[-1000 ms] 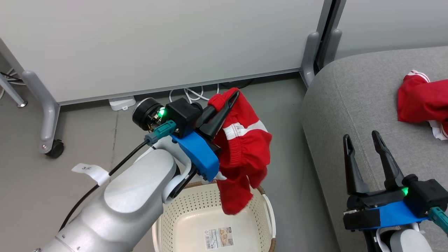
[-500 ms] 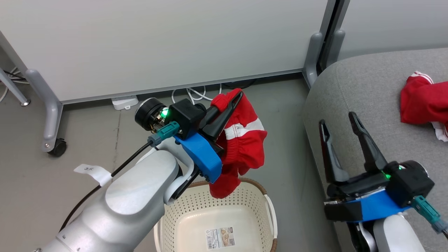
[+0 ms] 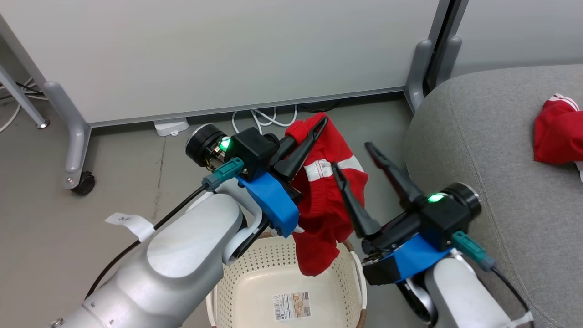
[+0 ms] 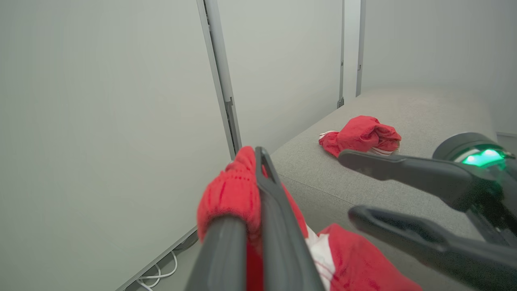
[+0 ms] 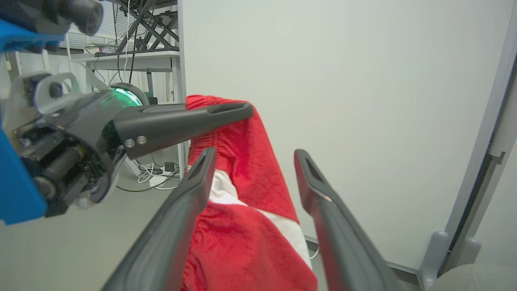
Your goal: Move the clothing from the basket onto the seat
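Note:
My left gripper (image 3: 319, 122) is shut on the top edge of a red garment with a white band (image 3: 328, 200). The garment hangs above the floor, its lower end dangling over the far rim of the cream perforated basket (image 3: 255, 271). Inside the basket I see just a label sticker. My right gripper (image 3: 351, 155) is open, and its fingers point toward the hanging garment (image 5: 242, 226) from the right, close to it. A second red piece of clothing (image 3: 558, 132) lies crumpled on the grey seat (image 3: 492, 136) at the right.
White partition panels stand behind, on grey feet (image 3: 75, 136), one with a caster (image 3: 84, 183). A power strip (image 3: 171, 126) and white cables (image 3: 264, 119) lie on the grey floor at the panel's base. The seat's rounded edge is right beside the basket.
My right gripper has swung left from over the seat to the hanging garment, still open. The left gripper keeps holding the garment in about the same place. The camera has shifted a little.

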